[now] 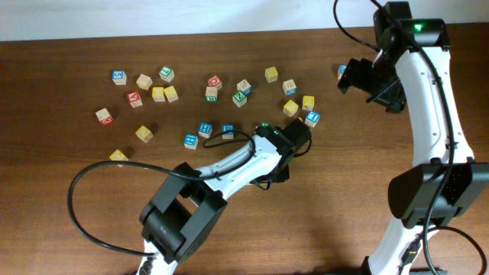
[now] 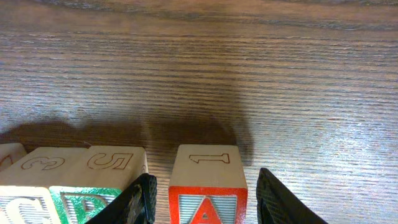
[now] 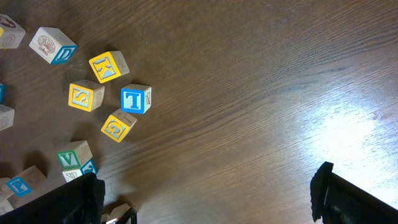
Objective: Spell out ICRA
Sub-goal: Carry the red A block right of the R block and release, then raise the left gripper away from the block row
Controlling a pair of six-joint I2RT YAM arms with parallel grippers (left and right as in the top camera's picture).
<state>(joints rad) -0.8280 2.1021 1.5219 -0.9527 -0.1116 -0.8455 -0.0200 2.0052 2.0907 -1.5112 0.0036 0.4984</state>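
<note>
Red A cube [image 2: 208, 186] sits untouched between parted jaws of left gripper [image 2: 205, 193], green-lettered cube [image 2: 87, 202] just beside; right gripper [image 3: 211, 199] spread wide, empty.

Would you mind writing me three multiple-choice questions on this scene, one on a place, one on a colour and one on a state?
1. Where does the A cube stand?
A) between the fingers of the left gripper
B) stacked on another cube
C) inside a box

2. What colour frames its letter?
A) blue
B) red
C) purple

3. How do the jaws of the right gripper stand?
A) shut on a cube
B) shut with nothing in them
C) wide open

Key:
1 A: the left wrist view shows one finger on each side of the cube, which sits on the table.
2 B: a red border rings the A.
3 C: the right wrist view shows both fingers far apart, with only bare wood between them.
</note>
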